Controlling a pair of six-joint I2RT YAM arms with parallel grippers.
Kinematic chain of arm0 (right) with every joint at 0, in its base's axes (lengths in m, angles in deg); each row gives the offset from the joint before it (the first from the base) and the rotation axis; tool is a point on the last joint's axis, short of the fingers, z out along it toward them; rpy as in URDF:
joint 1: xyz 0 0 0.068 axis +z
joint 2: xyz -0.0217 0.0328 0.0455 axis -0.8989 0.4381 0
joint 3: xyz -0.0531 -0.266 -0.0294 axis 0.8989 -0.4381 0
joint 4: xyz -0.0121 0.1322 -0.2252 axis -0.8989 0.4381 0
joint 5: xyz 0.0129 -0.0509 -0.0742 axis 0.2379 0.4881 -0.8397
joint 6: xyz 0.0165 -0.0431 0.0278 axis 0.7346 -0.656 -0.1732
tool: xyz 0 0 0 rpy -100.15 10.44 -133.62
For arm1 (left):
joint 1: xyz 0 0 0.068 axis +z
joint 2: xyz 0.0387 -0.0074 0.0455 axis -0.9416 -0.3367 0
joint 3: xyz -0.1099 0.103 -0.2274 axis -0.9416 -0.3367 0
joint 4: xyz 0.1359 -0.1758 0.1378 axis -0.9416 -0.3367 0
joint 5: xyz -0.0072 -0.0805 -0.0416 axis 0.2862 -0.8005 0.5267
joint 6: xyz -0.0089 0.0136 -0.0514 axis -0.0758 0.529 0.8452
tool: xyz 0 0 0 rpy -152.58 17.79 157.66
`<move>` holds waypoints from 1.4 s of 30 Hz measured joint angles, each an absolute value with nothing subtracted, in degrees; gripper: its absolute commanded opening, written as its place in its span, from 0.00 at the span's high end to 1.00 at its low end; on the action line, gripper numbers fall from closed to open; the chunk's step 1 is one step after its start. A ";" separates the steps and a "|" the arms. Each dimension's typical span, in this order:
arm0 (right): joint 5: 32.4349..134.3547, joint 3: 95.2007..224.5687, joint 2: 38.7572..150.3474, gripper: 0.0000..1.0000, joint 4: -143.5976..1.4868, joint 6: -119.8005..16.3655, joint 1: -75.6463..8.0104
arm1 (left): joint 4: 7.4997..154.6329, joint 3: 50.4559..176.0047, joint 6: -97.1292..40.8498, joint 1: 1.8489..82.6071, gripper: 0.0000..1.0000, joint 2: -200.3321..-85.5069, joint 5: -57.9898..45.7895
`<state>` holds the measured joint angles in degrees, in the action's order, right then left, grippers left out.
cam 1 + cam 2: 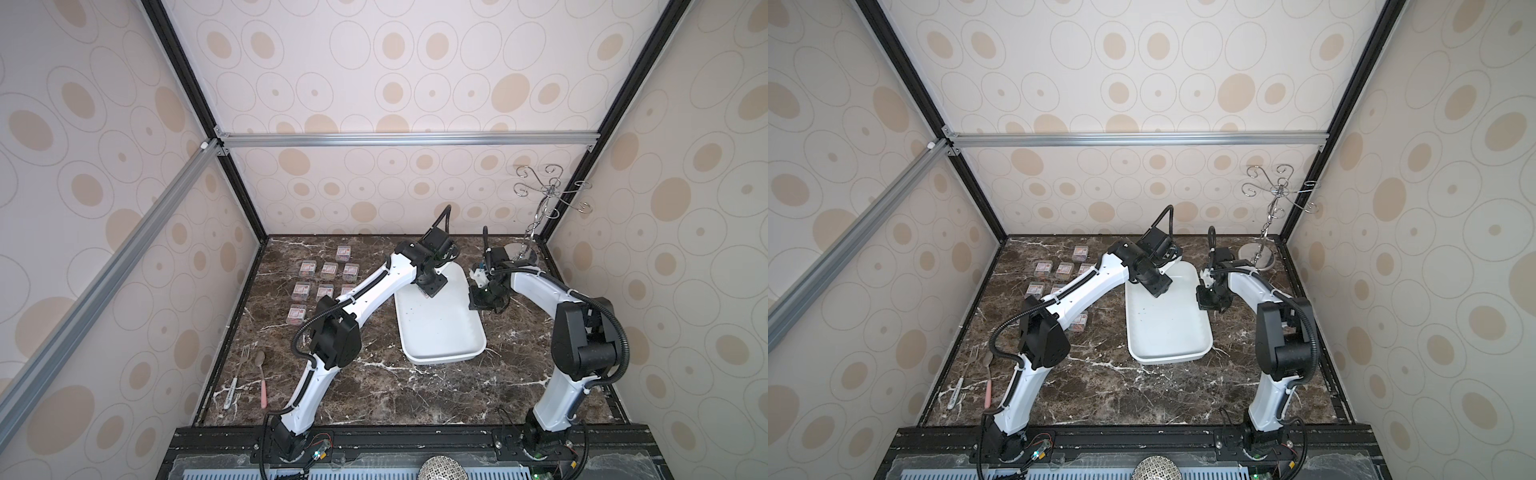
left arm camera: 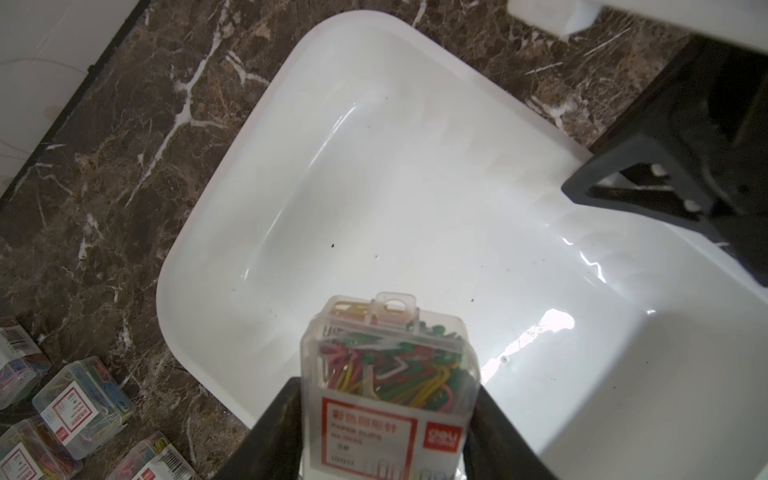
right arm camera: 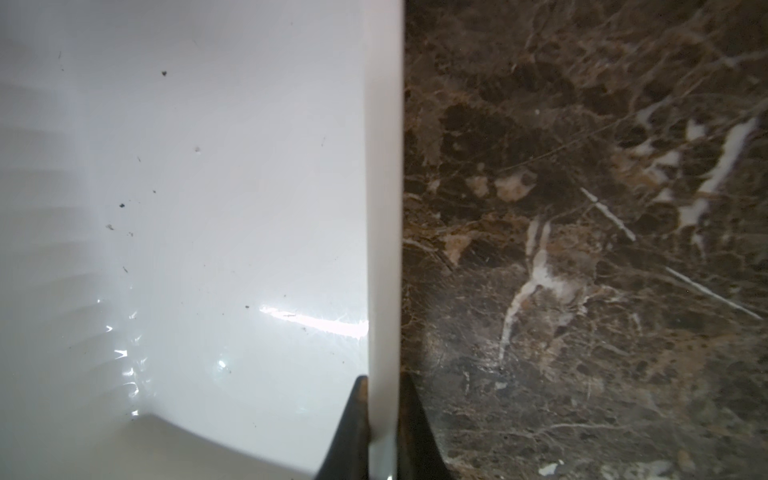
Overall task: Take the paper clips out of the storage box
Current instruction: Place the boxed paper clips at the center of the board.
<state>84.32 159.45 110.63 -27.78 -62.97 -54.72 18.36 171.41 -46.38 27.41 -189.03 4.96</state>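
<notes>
The left jaws are pinching one clear box of paper clips [image 2: 390, 365] by its two long sides, label facing the wrist camera, inside the outline of the storage box [image 2: 415, 187], towards its far end. Whether that box touches the white floor cannot be told. The right jaws are pressed together on the raised rim [image 3: 384, 208] of the storage box's right long side, one finger inside the wall and the other outside it over the bench [image 3: 582, 249]. The floor of the storage box shows a few dark specks. More boxes of paper clips [image 1: 328, 270] lie in rows on the marble bench to the left of the storage box, apart from it. A fork [image 1: 243, 361] and a pink-handled spoon [image 1: 262, 374] lie left of the storage box's near end, well apart from it. A chrome hook stand [image 1: 536, 232] rises beyond the storage box's far right corner.
</notes>
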 measured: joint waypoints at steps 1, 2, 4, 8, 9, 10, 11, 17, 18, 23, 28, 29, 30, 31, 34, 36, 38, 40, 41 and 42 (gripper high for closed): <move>84.32 159.45 110.63 0.88 -27.78 -62.97 -54.72 | 18.23 171.43 -46.03 27.72 0.44 -189.03 5.05; 84.32 159.45 110.63 0.88 -27.78 -62.97 -54.72 | 18.08 171.43 -45.61 28.09 0.44 -189.03 5.22; 84.32 159.45 110.63 0.88 -27.78 -62.97 -54.72 | 17.84 171.43 -44.80 28.88 0.44 -189.03 5.66; 84.32 159.31 110.63 0.88 -27.89 -62.97 -54.72 | 17.73 171.43 -43.14 31.26 0.44 -188.92 6.69; 84.35 159.27 110.63 0.88 -27.89 -62.97 -54.72 | 17.73 171.43 -42.77 31.91 0.44 -188.89 6.77; 84.35 159.23 110.63 0.88 -27.91 -62.97 -54.72 | 17.77 171.41 -42.44 32.66 0.44 -188.72 6.80; 84.35 159.23 110.63 0.88 -27.89 -62.97 -54.72 | 17.86 171.41 -42.11 33.36 0.44 -188.65 6.84; 84.35 159.21 110.63 0.88 -27.91 -62.97 -54.72 | 19.43 171.43 -40.37 37.81 0.44 -187.82 6.23; 84.35 159.21 110.63 0.88 -27.91 -62.97 -54.72 | 19.91 171.43 -40.13 38.56 0.44 -187.74 6.05; 84.37 158.86 110.63 0.88 -28.08 -62.97 -54.72 | 21.49 171.80 -39.29 41.92 0.45 -187.74 5.09; 84.50 158.53 110.53 0.88 -28.15 -62.99 -54.72 | 21.84 176.31 -38.05 44.90 0.46 -189.59 4.96; 84.54 158.53 110.53 0.88 -28.13 -62.99 -54.72 | 21.97 177.42 -37.85 45.33 0.45 -190.29 4.98; 84.61 158.53 110.53 0.88 -28.13 -62.99 -54.72 | 22.38 178.58 -37.59 45.86 0.45 -191.19 5.05; 84.67 158.53 110.53 0.88 -28.11 -62.99 -54.72 | 22.93 179.67 -37.20 46.40 0.45 -192.26 5.16; 84.76 158.53 110.53 0.88 -28.11 -62.99 -54.72 | 24.42 180.48 -36.26 47.67 0.45 -194.93 5.16; 84.81 158.53 110.53 0.88 -28.08 -62.99 -54.74 | 24.94 180.92 -35.67 48.44 0.45 -197.03 5.22; 84.85 158.53 110.53 0.88 -28.08 -62.99 -54.74 | 25.47 181.09 -35.40 48.98 0.45 -198.88 5.51; 84.91 158.53 110.53 0.88 -28.08 -63.01 -54.74 | 26.17 181.11 -35.12 49.42 0.45 -200.65 5.83; 84.91 158.53 110.53 0.89 -28.06 -63.01 -54.74 | 26.41 181.11 -35.05 49.46 0.45 -201.13 6.01; 84.91 158.53 110.53 0.89 -28.06 -63.01 -54.74 | 26.67 181.11 -34.97 49.53 0.45 -201.64 6.23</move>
